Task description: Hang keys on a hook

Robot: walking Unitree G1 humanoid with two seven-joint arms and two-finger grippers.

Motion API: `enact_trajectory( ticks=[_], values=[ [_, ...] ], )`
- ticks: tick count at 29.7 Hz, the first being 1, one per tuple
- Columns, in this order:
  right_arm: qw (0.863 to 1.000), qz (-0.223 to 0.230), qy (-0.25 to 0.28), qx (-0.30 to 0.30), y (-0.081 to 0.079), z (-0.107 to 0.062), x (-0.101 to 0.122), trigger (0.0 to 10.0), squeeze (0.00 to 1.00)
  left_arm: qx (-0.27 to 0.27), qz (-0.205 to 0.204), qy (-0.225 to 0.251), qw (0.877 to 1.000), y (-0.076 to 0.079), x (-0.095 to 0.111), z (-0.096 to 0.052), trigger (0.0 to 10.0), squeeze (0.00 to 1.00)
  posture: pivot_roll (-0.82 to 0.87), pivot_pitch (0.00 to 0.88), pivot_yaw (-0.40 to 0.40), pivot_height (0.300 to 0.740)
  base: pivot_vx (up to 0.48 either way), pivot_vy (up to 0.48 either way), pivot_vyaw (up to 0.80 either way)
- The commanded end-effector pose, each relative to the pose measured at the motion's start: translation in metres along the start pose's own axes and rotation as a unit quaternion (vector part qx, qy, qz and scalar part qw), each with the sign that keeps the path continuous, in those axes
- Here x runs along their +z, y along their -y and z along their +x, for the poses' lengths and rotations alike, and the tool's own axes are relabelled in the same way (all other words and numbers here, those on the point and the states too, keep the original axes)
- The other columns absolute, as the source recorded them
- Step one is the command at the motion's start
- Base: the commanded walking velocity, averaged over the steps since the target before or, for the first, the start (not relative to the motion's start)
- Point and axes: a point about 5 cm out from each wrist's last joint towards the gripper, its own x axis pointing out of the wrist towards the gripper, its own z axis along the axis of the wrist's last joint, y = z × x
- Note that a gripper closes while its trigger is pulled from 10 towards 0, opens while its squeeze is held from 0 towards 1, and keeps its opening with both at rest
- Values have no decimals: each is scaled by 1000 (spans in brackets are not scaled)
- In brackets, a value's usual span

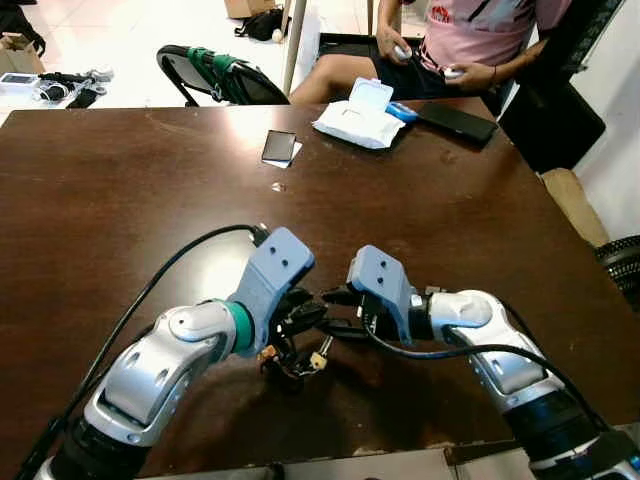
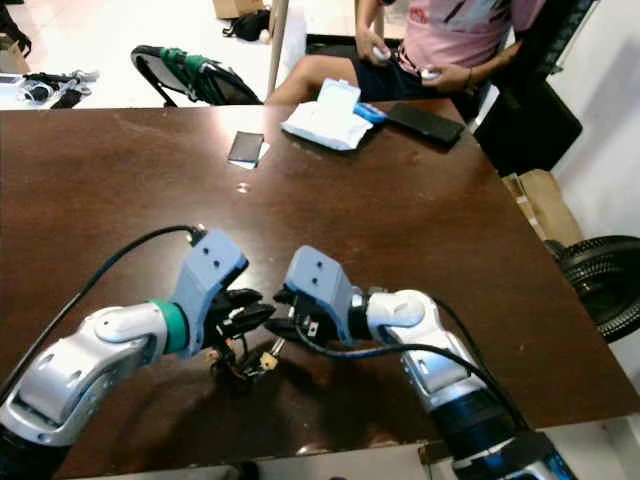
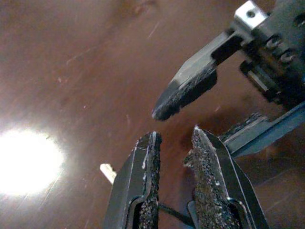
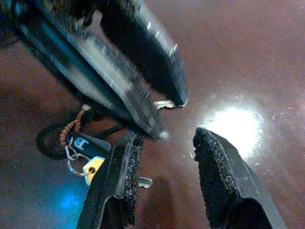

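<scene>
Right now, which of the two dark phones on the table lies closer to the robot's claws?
The smaller dark phone, lying on a white slip near the table's middle. The other phone lies at the far edge, right of the white wipes pack, by the seated person.

Brown table [image 1: 120,200] before me. Far side: small dark phone [image 1: 279,146] on white slip, white wipes pack [image 1: 362,117] with flap up, black phone [image 1: 457,120] near corner. Person [image 1: 470,45] seated beyond. Black fan [image 2: 600,280] on floor, my right.
</scene>
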Motion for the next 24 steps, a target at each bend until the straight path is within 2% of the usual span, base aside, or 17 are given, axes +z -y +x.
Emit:
enact_trajectory(
  ticks=[1, 4, 14, 16, 18, 24],
  values=[
    [1000, 8, 7, 6, -4, 3, 0, 10000, 0, 1, -4, -24, 1000, -1, -6, 2, 10000, 0, 113, 13, 129, 740, 0, 0, 0],
    [1000, 15, 13, 17, -16, 6, 0, 10000, 0, -3, -25, -51, 998, -5, -14, 2, 10000, 0, 110, 11, 146, 740, 0, 0, 0],
    [998, 46, 23, 32, -26, -1, -3, 10000, 0, -18, -26, -43, 999, -1, -17, 8, 10000, 0, 93, 16, 154, 740, 0, 0, 0],
    [993, 82, 54, 68, -41, 3, 6, 10000, 0, -25, -29, -38, 999, 1, -17, 7, 10000, 0, 92, 12, 147, 740, 0, 0, 0],
    [990, 95, 62, 81, -48, 6, 9, 10000, 0, -27, -31, -38, 998, 1, -17, 7, 10000, 0, 93, 11, 146, 740, 0, 0, 0],
    [990, 96, 48, 95, -60, 15, 5, 10000, 0, -31, -35, -39, 998, 2, -18, 6, 10000, 0, 100, 9, 137, 740, 0, 0, 0]
  ],
)
